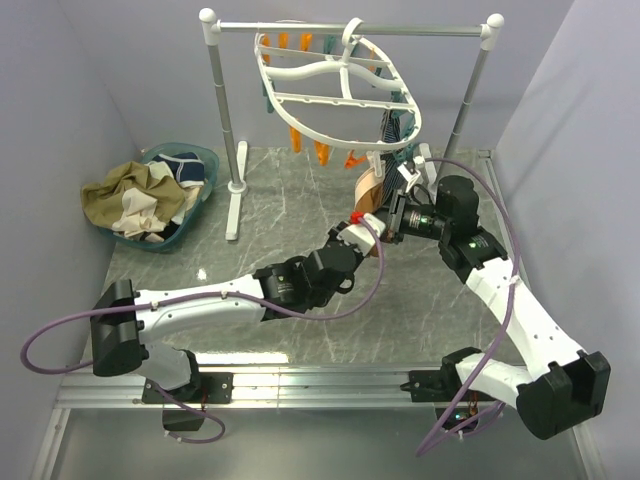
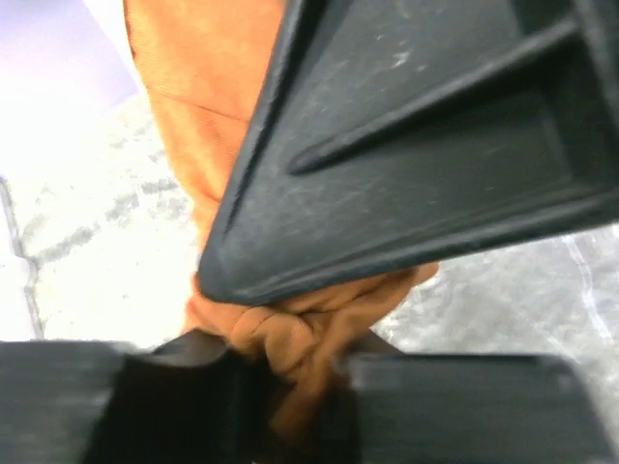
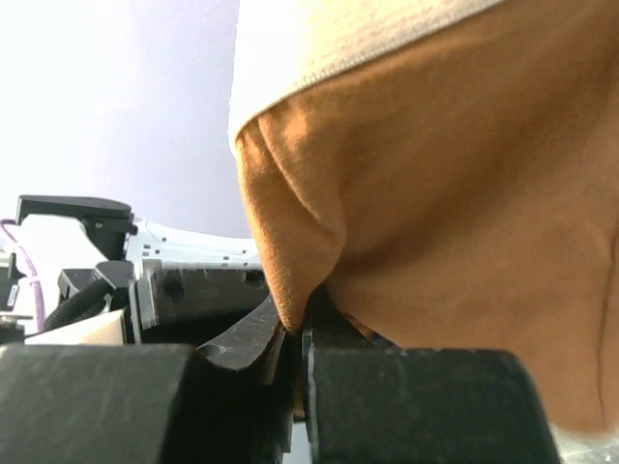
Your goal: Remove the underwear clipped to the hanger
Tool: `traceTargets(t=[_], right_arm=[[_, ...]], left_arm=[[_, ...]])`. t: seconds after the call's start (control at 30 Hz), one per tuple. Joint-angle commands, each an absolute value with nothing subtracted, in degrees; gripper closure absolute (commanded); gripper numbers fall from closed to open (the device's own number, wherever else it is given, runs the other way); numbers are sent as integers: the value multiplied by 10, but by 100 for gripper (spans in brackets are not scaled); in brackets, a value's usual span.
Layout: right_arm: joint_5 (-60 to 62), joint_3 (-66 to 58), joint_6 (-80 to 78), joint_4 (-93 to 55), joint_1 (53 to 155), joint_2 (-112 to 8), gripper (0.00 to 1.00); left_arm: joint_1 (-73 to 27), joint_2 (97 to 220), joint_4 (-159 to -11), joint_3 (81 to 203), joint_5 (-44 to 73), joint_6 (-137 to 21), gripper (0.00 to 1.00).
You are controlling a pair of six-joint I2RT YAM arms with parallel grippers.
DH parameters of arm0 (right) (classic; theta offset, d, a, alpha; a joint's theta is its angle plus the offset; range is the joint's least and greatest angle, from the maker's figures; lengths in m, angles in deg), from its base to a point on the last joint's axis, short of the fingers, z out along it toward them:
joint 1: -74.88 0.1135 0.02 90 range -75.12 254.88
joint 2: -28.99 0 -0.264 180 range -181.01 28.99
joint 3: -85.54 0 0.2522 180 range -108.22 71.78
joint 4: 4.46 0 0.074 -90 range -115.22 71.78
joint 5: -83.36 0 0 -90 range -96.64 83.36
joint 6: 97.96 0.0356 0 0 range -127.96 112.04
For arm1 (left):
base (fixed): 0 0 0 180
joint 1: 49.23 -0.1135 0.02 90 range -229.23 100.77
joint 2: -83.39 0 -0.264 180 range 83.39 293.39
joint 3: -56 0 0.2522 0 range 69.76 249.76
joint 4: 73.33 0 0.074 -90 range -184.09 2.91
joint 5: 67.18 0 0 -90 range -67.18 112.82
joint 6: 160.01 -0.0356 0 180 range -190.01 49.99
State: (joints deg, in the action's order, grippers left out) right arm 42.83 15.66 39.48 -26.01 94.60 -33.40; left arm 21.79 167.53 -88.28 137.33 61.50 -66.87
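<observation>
The white oval hanger (image 1: 340,85) hangs by its hook from the rail, with orange and teal clothespins on its rim. A tan-brown brief (image 1: 369,188) hangs from its near right edge, and a dark striped brief (image 1: 396,128) hangs behind it. My left gripper (image 1: 366,222) is shut on the brief's bunched lower edge (image 2: 290,338). My right gripper (image 1: 392,208) is shut on a fold of the same brief (image 3: 445,213), right beside the left one. Its dark finger (image 2: 416,145) fills the left wrist view. The brief's cream band (image 3: 329,39) shows at the top of the right wrist view.
A teal basket (image 1: 205,158) at the back left holds a heap of briefs (image 1: 135,198). The silver-and-white rail stand (image 1: 224,110) spans the back, its feet on the grey marble table. Purple walls close in on the left, right and rear.
</observation>
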Motion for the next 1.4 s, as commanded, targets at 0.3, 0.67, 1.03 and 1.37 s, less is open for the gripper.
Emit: traceTargets(t=[0.3, 0.67, 1.03, 1.37], right_arm=[[365, 60, 312, -375, 950, -310, 38], [170, -33, 200, -486, 946, -277, 6], [-25, -92, 87, -505, 945, -293, 3], [-37, -82, 79, -459, 943, -322, 12]], left_arm=[[217, 1651, -867, 1381, 605, -677, 100], [218, 1668, -869, 1384, 590, -678, 100], [249, 1766, -881, 1431, 669, -776, 100], [253, 1783, -875, 1445, 704, -796, 100]])
